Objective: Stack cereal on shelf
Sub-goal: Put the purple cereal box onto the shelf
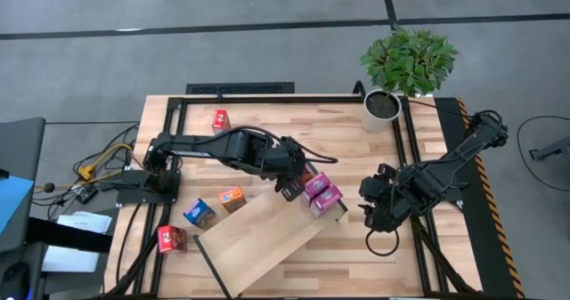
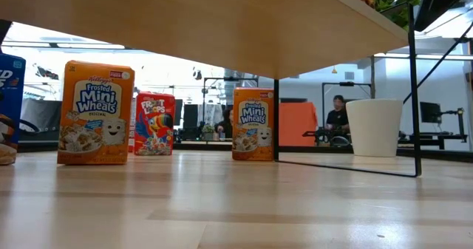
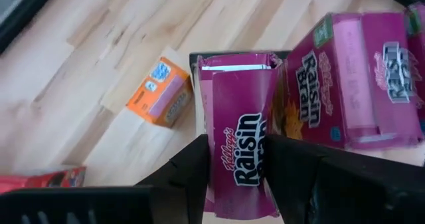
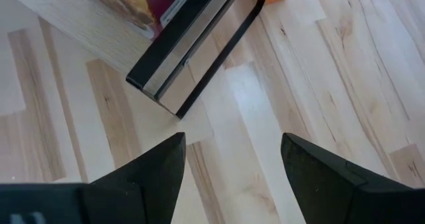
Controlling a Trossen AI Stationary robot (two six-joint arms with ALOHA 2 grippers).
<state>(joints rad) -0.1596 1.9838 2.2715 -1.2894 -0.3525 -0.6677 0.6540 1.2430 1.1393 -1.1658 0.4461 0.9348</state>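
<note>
My left gripper point(image 3: 238, 144) is shut on a magenta Raisin Bran cereal box point(image 3: 236, 111) at the far right end of the shelf point(image 1: 263, 238), a long pale board raised on black legs, standing slantwise over the table. A second magenta box point(image 3: 352, 84) lies right beside the held one. In the high view the left gripper point(image 1: 294, 190) is next to the magenta boxes point(image 1: 322, 191). My right gripper point(image 1: 374, 206) hangs open over bare tabletop, just right of the shelf's end point(image 4: 172, 84). Whether the held box rests on the shelf does not show. My left gripper pinches the magenta box between its two fingers point(image 3: 199, 167), which lie on the box's two narrow long sides point(image 3: 214, 151), toward its near end. The printed front faces the camera. The fingers slant down from the table's left and run along the box.
On the table left of the shelf stand an orange box point(image 1: 232, 198), a blue box point(image 1: 199, 213) and a red box point(image 1: 171, 239); another red box point(image 1: 221, 118) stands at the far edge. A white pot with a plant point(image 1: 383, 109) is at the far right. A person point(image 2: 338, 116) sits in the room beyond.
</note>
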